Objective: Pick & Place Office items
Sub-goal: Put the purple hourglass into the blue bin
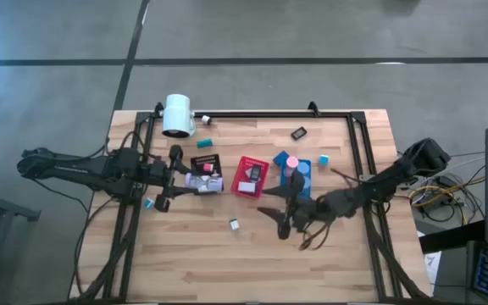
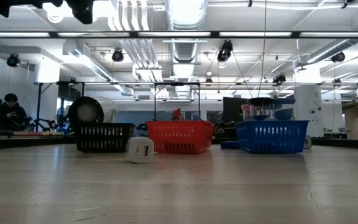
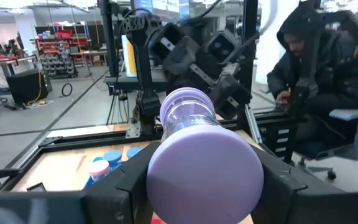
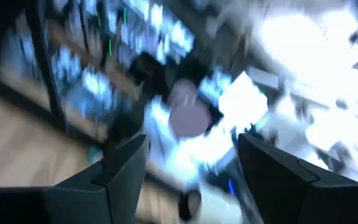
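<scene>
My left gripper [image 1: 200, 181] is shut on a lavender cylinder [image 3: 201, 155] and holds it level over the near edge of the black tray [image 1: 206, 163]. My right gripper [image 1: 280, 219] stands open over bare wood near the blue tray [image 1: 302, 180], with nothing between its fingers [image 4: 120, 168]. The red tray [image 1: 251, 176] sits between those two trays. Pink caps [image 1: 286, 159] lie at the blue tray. A small white piece [image 1: 235, 224], teal bits [image 1: 323, 158] and a black bit [image 1: 298, 132] lie loose on the table. My left gripper pinches the lavender cylinder's round sides [image 3: 157, 177] between its two fingers. The fingers come level from the table's left and lie along the cylinder. Its free end [image 3: 188, 106] points toward the table's right. It is held level, clear of the table.
A big white cylinder [image 1: 178, 115] lies at the far left corner. A black frame rail [image 1: 269, 113] runs along the far edge. A person [image 3: 319, 81] sits beyond the table's right side. In the low view a white block [image 2: 140, 150] rests before the black basket [image 2: 103, 137].
</scene>
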Robot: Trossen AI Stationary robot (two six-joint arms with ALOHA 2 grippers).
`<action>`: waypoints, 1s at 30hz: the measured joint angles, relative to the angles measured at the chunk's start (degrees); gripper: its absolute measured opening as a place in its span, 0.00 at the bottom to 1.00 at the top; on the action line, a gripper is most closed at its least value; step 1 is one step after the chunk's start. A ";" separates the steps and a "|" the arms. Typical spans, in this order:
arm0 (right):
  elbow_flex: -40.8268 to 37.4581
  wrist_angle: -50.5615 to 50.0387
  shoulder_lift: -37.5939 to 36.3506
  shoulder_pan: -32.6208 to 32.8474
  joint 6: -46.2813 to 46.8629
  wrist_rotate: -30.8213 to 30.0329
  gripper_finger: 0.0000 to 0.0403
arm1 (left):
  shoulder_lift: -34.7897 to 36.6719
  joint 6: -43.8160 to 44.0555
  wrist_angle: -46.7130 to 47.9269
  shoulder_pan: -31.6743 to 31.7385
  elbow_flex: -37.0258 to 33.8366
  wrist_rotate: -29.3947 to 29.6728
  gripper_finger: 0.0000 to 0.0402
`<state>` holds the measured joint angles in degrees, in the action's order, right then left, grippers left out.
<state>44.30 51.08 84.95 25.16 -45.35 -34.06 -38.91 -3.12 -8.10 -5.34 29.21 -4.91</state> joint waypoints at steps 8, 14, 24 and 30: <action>-9.95 10.57 0.20 -13.36 1.95 17.22 0.61 | 3.24 1.28 0.37 0.12 -3.10 0.08 0.48; -9.59 9.51 0.20 -16.56 -0.11 19.39 0.64 | -1.94 3.17 -0.88 3.77 -1.70 0.21 0.48; -5.91 7.33 0.33 -14.92 -4.67 21.11 0.76 | -13.20 4.67 -10.71 10.45 2.40 -9.34 0.48; -2.65 2.09 0.42 -14.74 -7.38 20.55 0.84 | -19.77 5.30 -11.58 10.47 6.26 -11.53 0.48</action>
<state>41.65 53.17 85.36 10.42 -52.73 -13.52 -58.67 2.18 -19.69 5.13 35.47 -16.44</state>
